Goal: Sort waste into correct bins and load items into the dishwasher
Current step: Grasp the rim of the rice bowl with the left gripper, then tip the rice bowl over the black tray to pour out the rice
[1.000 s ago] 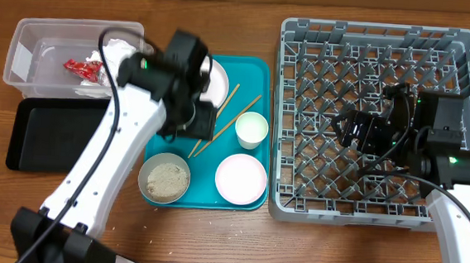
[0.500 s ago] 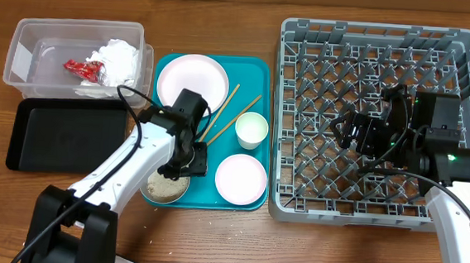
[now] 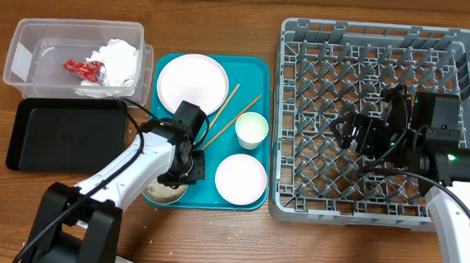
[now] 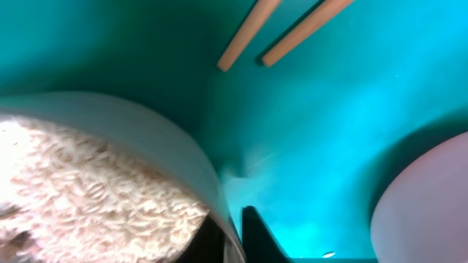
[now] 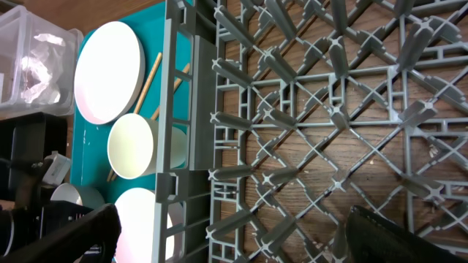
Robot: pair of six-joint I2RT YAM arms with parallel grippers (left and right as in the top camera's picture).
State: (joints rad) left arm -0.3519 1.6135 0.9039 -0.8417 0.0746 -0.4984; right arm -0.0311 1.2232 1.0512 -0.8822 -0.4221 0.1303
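Observation:
My left gripper is down at the greyish bowl on the teal tray and shut on its rim. The left wrist view shows one finger inside that bowl beside the rice and the other finger outside. The white plate, cup, white bowl and two chopsticks also lie on the tray. The napkin and red-and-white wrapper sit in the clear tub. My right gripper hangs open over the grey dish rack, holding nothing.
The teal tray stands between the tub and the rack. A black tray lies in front of the tub. Through the rack wall the right wrist view shows the plate and cup.
My left arm came down from beside the plate to the greyish bowl, and its jaws closed on the rim. The right arm has stayed where it was.

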